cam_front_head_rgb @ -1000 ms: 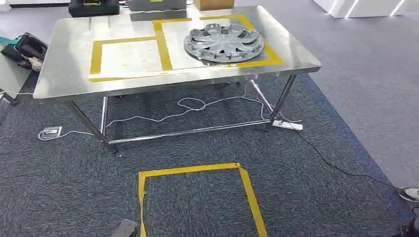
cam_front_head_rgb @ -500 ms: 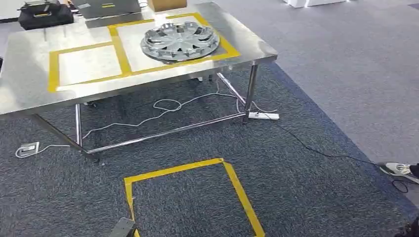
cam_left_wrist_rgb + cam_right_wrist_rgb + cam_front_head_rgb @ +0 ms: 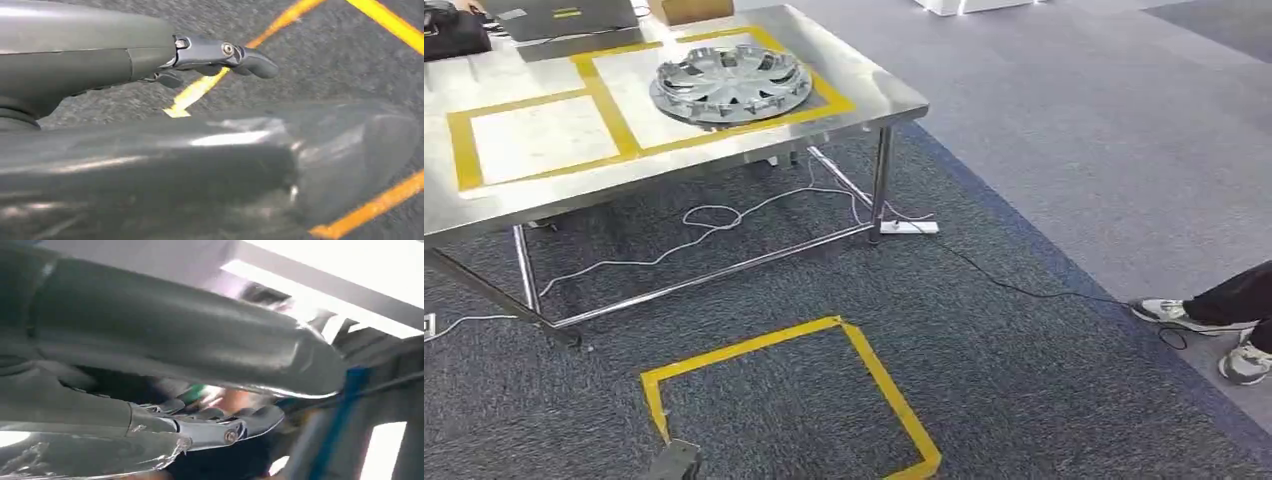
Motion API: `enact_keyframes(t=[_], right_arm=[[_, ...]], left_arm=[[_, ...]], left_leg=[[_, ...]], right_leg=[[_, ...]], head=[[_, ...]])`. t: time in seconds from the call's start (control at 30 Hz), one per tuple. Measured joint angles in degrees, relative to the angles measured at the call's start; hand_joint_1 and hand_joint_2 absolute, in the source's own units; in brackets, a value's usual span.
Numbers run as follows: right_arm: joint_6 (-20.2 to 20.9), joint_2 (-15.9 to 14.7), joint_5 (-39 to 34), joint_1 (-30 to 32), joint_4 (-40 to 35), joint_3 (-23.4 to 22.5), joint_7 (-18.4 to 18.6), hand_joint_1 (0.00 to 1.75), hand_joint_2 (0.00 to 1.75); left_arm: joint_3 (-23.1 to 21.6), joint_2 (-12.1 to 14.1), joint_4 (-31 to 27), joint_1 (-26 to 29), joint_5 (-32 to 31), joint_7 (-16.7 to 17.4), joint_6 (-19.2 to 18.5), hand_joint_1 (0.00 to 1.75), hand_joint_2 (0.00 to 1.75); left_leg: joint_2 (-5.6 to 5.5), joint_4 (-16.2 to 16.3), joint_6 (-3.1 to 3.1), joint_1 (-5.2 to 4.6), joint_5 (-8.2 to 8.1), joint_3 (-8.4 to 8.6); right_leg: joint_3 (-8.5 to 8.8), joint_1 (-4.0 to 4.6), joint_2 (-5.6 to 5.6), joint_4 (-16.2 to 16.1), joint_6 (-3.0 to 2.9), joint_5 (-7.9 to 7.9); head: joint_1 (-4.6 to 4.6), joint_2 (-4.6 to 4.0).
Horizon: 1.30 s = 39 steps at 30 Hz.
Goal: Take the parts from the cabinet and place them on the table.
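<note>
Head view: a hubcap [image 3: 731, 83] lies flat on the tabletop [image 3: 864, 95] in the upper left of the frame, inside the right-hand of two yellow tape boxes [image 3: 614, 100]; the box to its left holds nothing. Cables [image 3: 714, 215] trail on the carpet under the steel frame, another tape square [image 3: 784, 400] marks the floor at lower centre, and a person's shoes [image 3: 1214, 335] show at the right edge. The cabinet cannot be seen here.

The hubcap looks like thin moulded plastic with a silver finish: probably light, broad, a little springy, and smooth enough to slip. Its slotted spokes and rim seem the best purchase; I would hook fingers through an opening or clasp the rim at opposite sides, since a grip on one edge may let it tilt or flex.

Left wrist view: the left hand [image 3: 220, 55] hangs over carpet and yellow tape, fingers apart and holding nothing.

Right wrist view: the right hand [image 3: 210, 425] is blurred against a bright background; whether it is clenched or released I cannot tell.
</note>
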Motion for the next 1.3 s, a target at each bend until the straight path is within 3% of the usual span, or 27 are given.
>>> enact_keyframes(t=[0.07, 0.1, 0.17, 0.2, 0.23, 0.37, 0.4, 0.43, 0.47, 0.53, 0.57, 0.6, 0.63, 0.7, 0.73, 0.77, 0.8, 0.9, 0.93, 0.97, 1.0, 1.07, 1.1, 1.17, 1.23, 1.27, 1.3], right_arm=[[1.9, 0.5, 2.1, -1.9, 7.4, -5.1, 0.0, 0.00, 0.00], [2.9, 0.6, 2.7, -3.1, 11.8, -7.6, -0.4, 0.00, 0.00], [4.8, 0.6, 3.3, -5.5, 20.5, -12.9, -0.7, 0.00, 0.00], [5.6, 0.6, 3.4, -6.7, 25.1, -15.7, -1.1, 0.00, 0.00], [6.4, 0.5, 3.7, -7.9, 29.9, -18.4, -1.4, 0.00, 0.00], [6.0, -0.6, 7.3, -10.6, 47.7, -26.6, -1.2, 0.00, 0.00], [5.2, -0.9, 8.1, -11.1, 52.1, -28.4, -0.5, 0.00, 0.00], [4.4, -1.0, 8.6, -11.5, 55.9, -29.9, 0.1, 0.00, 0.00], [3.5, -1.0, 9.2, -12.2, 59.4, -30.9, 0.9, 0.00, 0.00], [2.1, -1.0, 10.2, -13.3, 66.2, -32.3, 2.9, 0.00, 0.00], [1.4, -1.0, 10.9, -13.6, 68.8, -32.8, 4.5, 0.00, 0.00], [0.7, -1.0, 11.7, -13.8, 71.6, -33.3, 6.2, 0.00, 0.00], [0.3, -0.9, 12.2, -14.0, 74.1, -33.6, 7.7, 0.00, 0.00], [0.7, -0.6, 12.6, -14.4, 78.3, -34.1, 10.8, 0.00, 0.00], [1.0, -0.3, 12.9, -14.7, 79.8, -34.3, 12.0, 0.00, 0.00], [1.3, 0.2, 13.7, -15.1, 81.4, -34.4, 13.8, 0.00, 0.00], [1.6, 0.4, 14.4, -15.2, 82.6, -34.4, 15.4, 0.00, 0.00], [2.8, 1.4, 15.1, -15.2, 85.9, -34.5, 18.1, 0.00, 0.00], [3.2, 1.7, 15.1, -15.2, 86.6, -34.5, 18.2, 0.00, 0.00], [3.5, 1.8, 15.2, -15.5, 87.3, -34.5, 18.3, 0.00, 0.00], [4.0, 1.9, 15.4, -15.9, 87.9, -34.5, 18.4, 0.00, 0.00], [4.7, 2.2, 15.9, -16.4, 88.7, -34.5, 18.4, 0.00, 0.00], [5.0, 2.4, 16.1, -16.3, 89.1, -34.5, 18.4, 0.00, 0.00], [5.4, 2.5, 16.8, -16.2, 89.6, -34.5, 18.4, 0.00, 0.00], [5.6, 2.6, 17.3, -16.5, 89.9, -34.5, 18.4, 0.00, 0.00], [5.7, 3.1, 17.6, -16.9, 90.3, -34.4, 18.5, 0.00, 0.00], [5.8, 3.1, 17.9, -17.1, 90.4, -34.4, 18.5, 0.00, 0.00]], left_arm=[[0.0, 0.0, 0.0, 0.1, -0.5, 0.0, 0.0, 0.00, 0.00], [0.0, -0.1, 0.0, 0.1, -0.5, 0.0, -0.1, 0.00, 0.00], [0.0, -0.2, 0.0, -0.1, -0.5, 0.3, -0.1, 0.00, 0.00], [0.0, -0.2, 0.0, -0.1, -0.4, 0.4, -0.1, 0.00, 0.00], [0.0, -0.2, 0.0, -0.2, -0.3, 0.5, -0.2, 0.00, 0.00], [0.1, -0.2, 0.0, -0.3, -0.1, 0.9, -0.1, 0.00, 0.00], [0.1, -0.3, 0.0, -0.2, -0.1, 0.9, -0.1, 0.00, 0.00], [0.1, -0.2, 0.0, -0.2, -0.1, 1.0, -0.1, 0.00, 0.00], [0.1, -0.3, 0.0, -0.1, -0.1, 1.0, 0.0, 0.00, 0.00], [0.2, -0.2, 0.0, 0.2, -0.1, 1.1, 0.1, 0.00, 0.00], [0.2, -0.2, 0.0, 0.2, -0.1, 1.1, 0.2, 0.00, 0.00], [0.2, -0.2, 0.0, 0.3, -0.2, 1.1, 0.2, 0.00, 0.00], [0.2, -0.2, 0.0, 0.4, -0.2, 1.1, 0.2, 0.00, 0.00], [0.2, -0.1, 0.0, 0.3, -0.4, 1.1, 0.2, 0.00, 0.00], [0.2, -0.1, 0.0, 0.2, -0.5, 1.1, 0.2, 0.00, 0.00], [0.2, 0.1, 0.0, 0.1, -0.6, 1.1, 0.2, 0.00, 0.00], [0.2, 0.0, 0.0, -0.2, -0.8, 1.1, 0.2, 0.00, 0.00], [0.2, 0.0, 0.0, -0.6, -1.4, 1.2, 0.0, 0.00, 0.00], [0.1, -0.1, 0.0, -0.7, -1.6, 1.2, 0.0, 0.00, 0.00], [0.1, -0.2, 0.0, -0.7, -1.7, 1.2, 0.0, 0.00, 0.00], [0.1, -0.2, 0.0, -0.6, -1.8, 1.2, 0.0, 0.00, 0.00], [0.1, -0.2, 0.0, -0.4, -2.0, 1.2, 0.0, 0.00, 0.00], [0.1, -0.2, 0.0, -0.4, -2.3, 1.4, 0.0, 0.00, 0.00], [0.0, -0.3, 0.0, -0.4, -2.5, 1.5, 0.0, 0.00, 0.00], [0.0, -0.3, 0.0, -0.4, -2.7, 1.6, 0.0, 0.00, 0.00], [0.0, 0.0, 0.0, -0.4, -2.8, 1.6, 0.0, 0.00, 0.00], [-0.1, 0.0, 0.0, -0.4, -3.0, 1.6, 0.0, 0.00, 0.00]], left_leg=[[1.37, 0.1, 0.11, -0.14, 0.09, -0.37], [2.03, 0.1, 0.08, -0.15, 0.11, -0.41], [3.14, 0.1, 0.03, -0.15, 0.10, -0.35], [3.63, 0.1, -0.08, -0.15, 0.05, -0.23], [4.03, 0.3, -0.44, -0.45, -0.04, -0.09], [5.44, 0.1, -1.60, -0.51, -0.21, 0.38], [5.20, 0.3, -2.13, -0.43, -0.54, 0.26], [2.90, 1.5, -2.49, -0.30, -1.85, -0.19], [1.41, 5.0, -2.62, -0.27, -4.36, -1.58], [0.57, 15.0, -2.68, -0.28, -9.01, -6.15], [0.50, 18.5, -2.64, -0.32, -10.01, -7.93], [0.49, 19.1, -2.55, -0.35, -9.47, -8.42], [0.45, 17.0, -2.39, -0.38, -7.49, -7.47], [-0.35, 6.8, -1.87, -0.38, -1.94, -2.43], [-2.27, 2.1, -1.44, -0.41, -0.34, 0.11], [-3.83, -0.5, -1.06, -0.49, -0.64, 1.18], [-3.00, -0.6, -1.21, -0.56, -0.62, 1.14], [-2.22, -1.7, -0.18, -0.51, 0.16, 1.40], [-1.60, -2.1, -0.13, -0.30, 1.02, 1.43], [-1.22, -2.3, 0.20, -0.26, 1.15, 1.36], [-0.45, -2.3, 0.05, -0.25, 1.29, 1.36], [1.12, -2.2, -0.05, -0.24, 1.33, 0.93], [1.78, -2.2, -0.10, -0.19, 1.34, 0.78], [2.81, -1.9, -0.75, 0.15, 1.50, 0.64], [3.86, -0.8, -1.90, 0.75, 1.04, 0.40], [4.26, -0.5, -2.55, 0.43, 0.71, 0.30], [4.51, 0.0, -2.98, 0.44, 0.29, 0.30]], right_leg=[[-3.35, -0.26, -0.76, 8.0, 0.45, -3.03], [-2.79, -0.34, -0.79, 7.5, 0.57, -2.32], [2.15, -0.39, -1.48, -0.7, 0.55, 1.62], [5.86, -0.38, -2.84, -6.8, 0.50, 3.76], [7.89, -0.22, -5.24, -10.7, 0.14, 4.02], [7.18, 0.12, -3.18, -10.4, -1.47, 4.64], [7.79, -0.20, -2.67, -10.7, -2.07, 5.02], [7.69, -0.34, -2.26, -10.8, -2.49, 5.30], [7.55, -0.40, -1.68, -10.8, -2.77, 5.46], [7.10, -0.37, -0.23, -10.8, -3.03, 5.63], [6.96, -0.30, 0.47, -10.7, -3.06, 5.67], [6.93, -0.28, 1.17, -10.7, -3.08, 5.72], [6.93, -0.27, 1.85, -10.7, -3.03, 5.76], [7.06, -0.28, 3.30, -10.7, -2.82, 5.90], [7.08, -0.47, 3.87, -10.7, -2.69, 5.99], [6.94, -0.18, 4.41, -10.5, -2.38, 5.98], [6.82, -0.45, 4.80, -10.7, -2.07, 6.12], [6.09, -0.62, 5.71, -11.6, -0.70, 6.58], [5.80, -0.62, 3.59, -10.5, -0.86, 6.09], [4.68, -0.47, 1.17, -8.1, -0.75, 3.86], [2.78, -0.55, 0.01, -3.6, -0.43, 0.88], [-1.37, -0.89, -0.65, 6.0, 0.15, -3.48], [-1.87, -1.11, -0.73, 7.5, 0.41, -3.78], [1.62, -1.58, -1.09, 1.9, 0.93, -0.77], [8.99, -2.33, -3.77, -9.9, 2.08, 3.47], [8.35, -1.85, -4.63, -9.6, 1.90, 3.37], [8.71, -1.78, -3.96, -9.7, 0.49, 3.78]], head=[[0.00, 0.00], [0.00, 0.00], [0.02, 0.00], [0.02, 0.00], [0.02, 0.00], [-0.18, 0.00], [-0.02, 0.00], [-0.22, 0.00], [-0.20, 0.00], [-0.22, 0.00], [-0.18, 0.00], [-0.15, 0.00], [-0.20, 0.00], [-0.20, 0.00], [-0.18, 0.00], [-0.13, 0.00], [-0.20, 0.00], [-0.24, 0.00], [-0.15, 0.00], [0.04, 0.00], [0.39, 0.00], [0.41, 0.00], [0.26, 0.00], [0.30, 0.00], [0.39, 0.00], [0.57, 0.00], [0.16, 0.00]])
